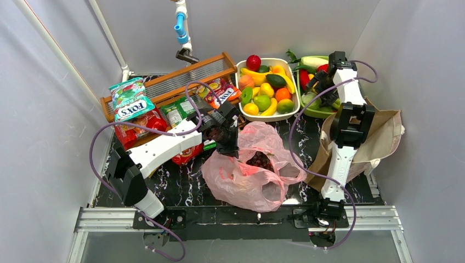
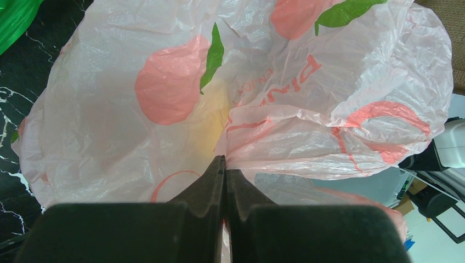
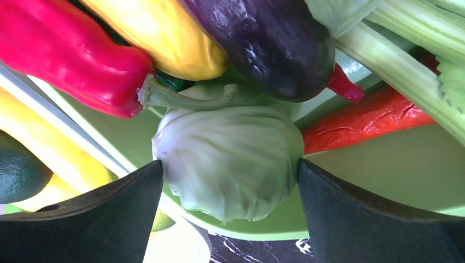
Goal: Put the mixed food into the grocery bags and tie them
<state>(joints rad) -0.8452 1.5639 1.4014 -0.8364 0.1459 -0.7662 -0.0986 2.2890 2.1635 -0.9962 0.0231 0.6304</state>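
Observation:
The pink plastic bag (image 1: pixel 252 175) lies open in the middle of the black mat, with dark purple grapes (image 1: pixel 260 160) inside. My left gripper (image 1: pixel 227 139) is shut on the bag's rim; in the left wrist view the pinched film (image 2: pixel 164 137) bunches at the gripper (image 2: pixel 225 159). The brown cloth bag (image 1: pixel 384 134) lies at the right under the right arm. My right gripper (image 1: pixel 318 90) reaches into the green tray (image 1: pixel 318 112). Seen from its wrist, it (image 3: pixel 229 162) stands open with a pale green cabbage (image 3: pixel 230 137) between its fingers.
Around the cabbage lie a red pepper (image 3: pixel 71 55), a yellow piece (image 3: pixel 159 33), a purple eggplant (image 3: pixel 263 44), celery (image 3: pixel 406 49) and a carrot (image 3: pixel 373 118). A white fruit basket (image 1: pixel 267 59) stands beside the tray. Snack packets (image 1: pixel 130 98) lean on a wooden rack (image 1: pixel 181 76) at the back left.

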